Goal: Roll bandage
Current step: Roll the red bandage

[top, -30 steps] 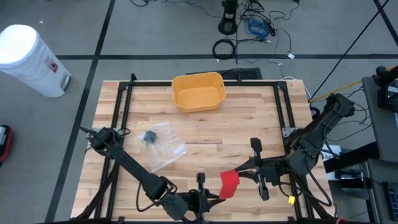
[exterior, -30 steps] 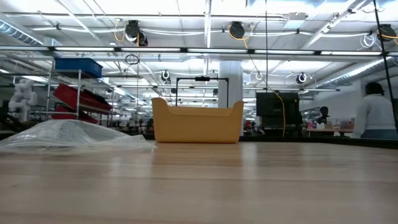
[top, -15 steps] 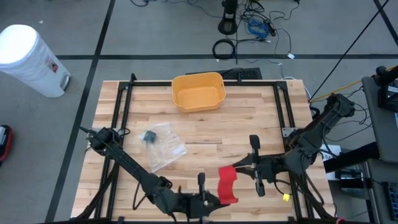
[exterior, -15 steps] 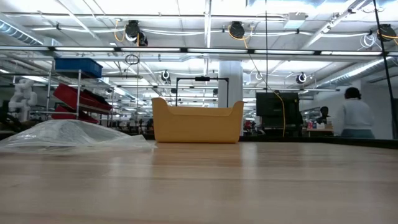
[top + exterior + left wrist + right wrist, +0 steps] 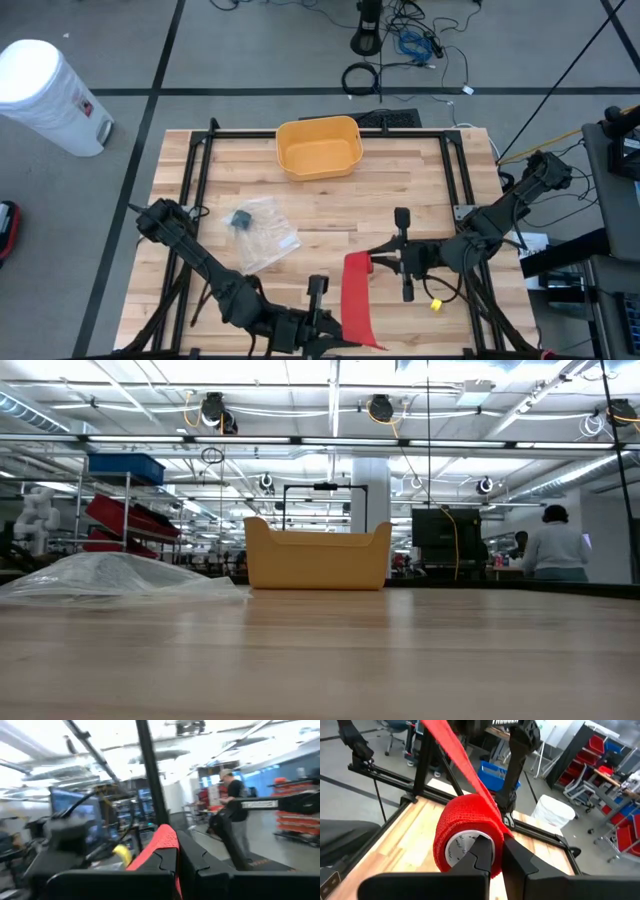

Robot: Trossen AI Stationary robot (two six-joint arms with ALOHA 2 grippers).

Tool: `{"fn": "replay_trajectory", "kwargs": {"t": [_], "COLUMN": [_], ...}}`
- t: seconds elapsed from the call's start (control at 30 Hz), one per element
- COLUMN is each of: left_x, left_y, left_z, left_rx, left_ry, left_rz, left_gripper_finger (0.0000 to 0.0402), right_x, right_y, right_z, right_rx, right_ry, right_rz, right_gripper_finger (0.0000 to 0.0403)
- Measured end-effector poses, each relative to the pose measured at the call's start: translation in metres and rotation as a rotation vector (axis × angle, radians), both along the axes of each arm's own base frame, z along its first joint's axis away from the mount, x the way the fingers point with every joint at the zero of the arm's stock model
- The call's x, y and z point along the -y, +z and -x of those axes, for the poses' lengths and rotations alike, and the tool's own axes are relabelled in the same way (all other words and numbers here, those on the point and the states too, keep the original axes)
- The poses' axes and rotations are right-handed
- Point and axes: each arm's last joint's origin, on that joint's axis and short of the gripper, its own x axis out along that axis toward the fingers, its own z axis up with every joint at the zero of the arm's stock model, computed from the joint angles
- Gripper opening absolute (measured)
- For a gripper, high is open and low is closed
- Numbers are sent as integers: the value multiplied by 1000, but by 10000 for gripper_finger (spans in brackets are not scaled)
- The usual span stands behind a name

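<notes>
High view: both arms work at the near edge of the wooden worktop (image 5: 420, 190), a red band stretched between them.
Left gripper: the left gripper (image 5: 322, 325), at the near edge left of centre, has its fingers (image 5: 190, 857) closed tight on the free end of the bandage strip (image 5: 357, 305), as the left wrist view shows.
Bandage: the strip runs taut from the left fingers down to the bandage roll (image 5: 465, 837), which hangs above the near-centre worktop, clear of the wood.
Right gripper: the right gripper (image 5: 375, 262), just right of centre, has its fingers (image 5: 482, 851) pinched almost shut on the roll's edge, one inside the white core, one outside the red wrap.
Elsewhere: a clear plastic bag (image 5: 262, 235) lies left of centre, a yellow bin (image 5: 318, 147) at the far edge; neither is in play.
Step in hand: likely drawing more of the tail off the roll.
Doing it well: hold the tail in line with the roll so it unwinds squarely; keep even tension and draw the left end away slowly.
Risk: a twist in the strip, or the roll slipping off its thin pinch.
</notes>
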Motion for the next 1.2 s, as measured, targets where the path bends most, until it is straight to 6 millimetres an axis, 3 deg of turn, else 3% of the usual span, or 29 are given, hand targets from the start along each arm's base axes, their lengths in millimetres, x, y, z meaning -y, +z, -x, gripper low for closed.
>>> {"fn": "replay_trajectory", "kwargs": {"t": [0.3, 0.67, 0.8, 1.2], "left_x": [-6, -33, -48, -78], "left_y": [31, 37, 52, 91], "left_z": [1, -15, -9, 20], "left_rx": [50, 78, 92, 144], "left_ry": [-41, 49, 138, 165], "left_rz": [-53, -77, -79, -39], "left_gripper_finger": [2, 1, 1, 1], "right_x": [4, 4, 4, 2], "right_y": [-2, -2, -2, -1], "right_z": [-2, -2, -2, -2], "right_rx": [-18, -19, -20, -25], "right_ry": [-16, -14, -13, 60], "right_rz": [0, -1, -7, -29], "right_gripper_finger": [16, 16, 16, 16]}}
